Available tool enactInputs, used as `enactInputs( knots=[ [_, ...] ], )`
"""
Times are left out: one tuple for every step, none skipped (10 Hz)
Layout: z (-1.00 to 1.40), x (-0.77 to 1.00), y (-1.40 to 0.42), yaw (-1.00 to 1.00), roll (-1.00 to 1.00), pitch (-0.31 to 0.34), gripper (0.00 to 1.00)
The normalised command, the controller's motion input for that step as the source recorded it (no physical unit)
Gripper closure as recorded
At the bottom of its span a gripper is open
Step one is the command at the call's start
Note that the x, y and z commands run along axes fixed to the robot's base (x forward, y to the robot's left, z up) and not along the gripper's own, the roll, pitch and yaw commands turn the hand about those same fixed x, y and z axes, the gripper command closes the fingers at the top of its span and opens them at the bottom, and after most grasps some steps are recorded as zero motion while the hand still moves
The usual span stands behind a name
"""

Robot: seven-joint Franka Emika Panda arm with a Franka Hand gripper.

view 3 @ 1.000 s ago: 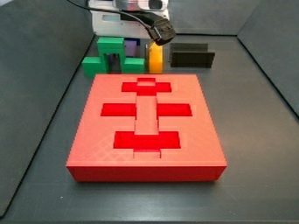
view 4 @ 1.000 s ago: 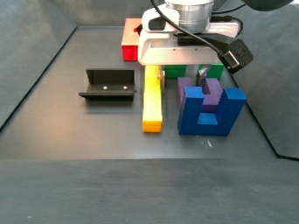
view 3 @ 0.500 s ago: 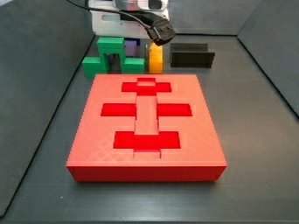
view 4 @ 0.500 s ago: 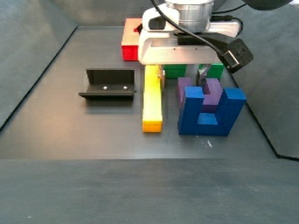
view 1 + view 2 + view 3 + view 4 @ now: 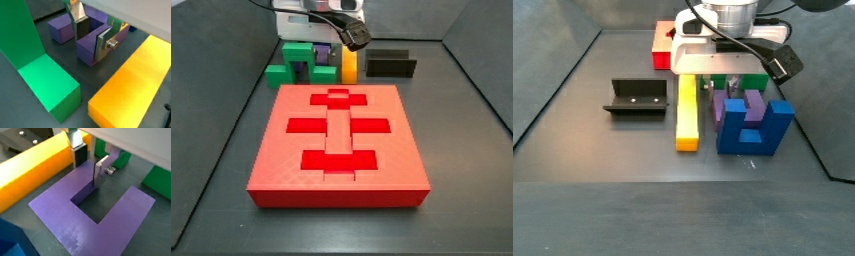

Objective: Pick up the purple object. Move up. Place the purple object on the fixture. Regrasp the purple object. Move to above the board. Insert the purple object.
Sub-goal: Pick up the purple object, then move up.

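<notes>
The gripper [image 5: 89, 159] hung low over the cluster of blocks at the far end of the floor in a side view, beyond the red board [image 5: 339, 140]. Its two silver fingers [image 5: 101, 169] stood apart, open by roughly the thickness of one purple wall, and in both wrist views they bracketed one part of the purple object [image 5: 93, 223]: one finger sat inside the U's opening, the other on the outer side next to the yellow bar [image 5: 133, 82]. The pads already touched the purple wall; nothing was lifted yet.

The purple object [image 5: 735, 104] lay on the floor directly under the gripper, between the yellow bar [image 5: 687, 110] and the blue block [image 5: 758, 128], with a green block [image 5: 37, 65] close by. The straddled wall ran across the line between the fingers, so closing them pinched it through its thickness. By my judgement this was the pick-up step, with the grasp already closed.

The fixture [image 5: 636, 98] stood well apart on the other side of the yellow bar and was still bare.
</notes>
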Motion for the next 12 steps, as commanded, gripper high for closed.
enactInputs(
  knots=[
    [0.0, 0.0, 0.0, 0.0, 0.0, 0.0, 1.0],
    [0.0, 0.0, 0.0, 0.0, 0.0, 0.0, 1.0],
    [0.0, 0.0, 0.0, 0.0, 0.0, 0.0, 1.0],
    [0.0, 0.0, 0.0, 0.0, 0.0, 0.0, 1.0],
    [0.0, 0.0, 0.0, 0.0, 0.0, 0.0, 1.0],
    [0.0, 0.0, 0.0, 0.0, 0.0, 0.0, 1.0],
    [0.0, 0.0, 0.0, 0.0, 0.0, 0.0, 1.0],
    [0.0, 0.0, 0.0, 0.0, 0.0, 0.0, 1.0],
    [0.0, 0.0, 0.0, 0.0, 0.0, 0.0, 1.0],
    [0.0, 0.0, 0.0, 0.0, 0.0, 0.0, 1.0],
    [0.0, 0.0, 0.0, 0.0, 0.0, 0.0, 1.0],
    [0.83, 0.0, 0.0, 0.0, 0.0, 0.0, 1.0]
  ],
)
